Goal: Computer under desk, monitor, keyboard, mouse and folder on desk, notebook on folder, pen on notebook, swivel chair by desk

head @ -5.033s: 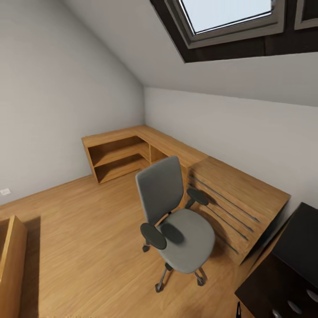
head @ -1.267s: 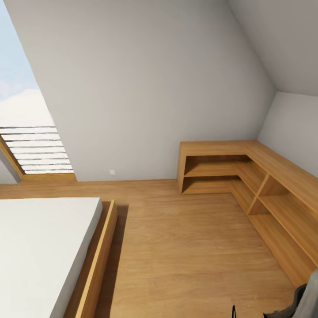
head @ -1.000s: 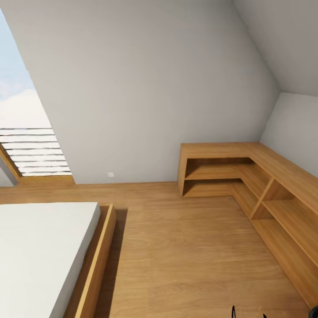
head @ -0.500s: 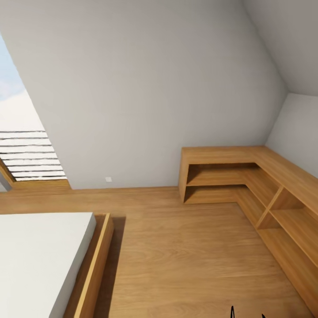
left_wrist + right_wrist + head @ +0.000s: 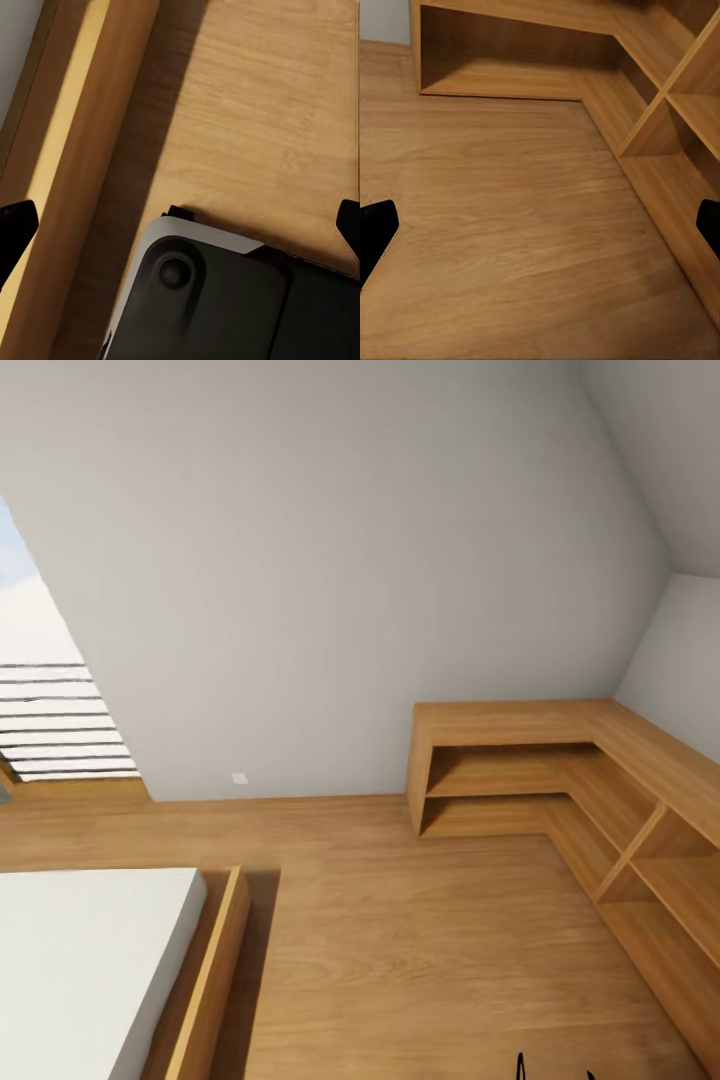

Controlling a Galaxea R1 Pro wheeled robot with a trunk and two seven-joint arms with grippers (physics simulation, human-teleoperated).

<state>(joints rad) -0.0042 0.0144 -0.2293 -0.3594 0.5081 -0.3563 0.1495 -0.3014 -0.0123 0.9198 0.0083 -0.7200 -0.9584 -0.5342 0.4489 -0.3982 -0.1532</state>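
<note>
While the robot faced a corner of the bedroom (image 5: 330,580), both grippers hung over bare wood floor (image 5: 420,950), holding nothing. The left gripper (image 5: 180,217) had its fingertips (image 5: 15,229) spread to the picture's edges, jaws wide, above the robot's dark base (image 5: 217,300) and beside the wooden bed frame (image 5: 82,150). The right gripper (image 5: 540,225) stood equally wide over the boards. In the head view, the bed with its white mattress (image 5: 80,960) lay nearest on the left. Farther off, an L-shaped wooden shelf unit (image 5: 540,760) ran along the pale grey walls, and a slatted window (image 5: 55,720) showed at the far left.
</note>
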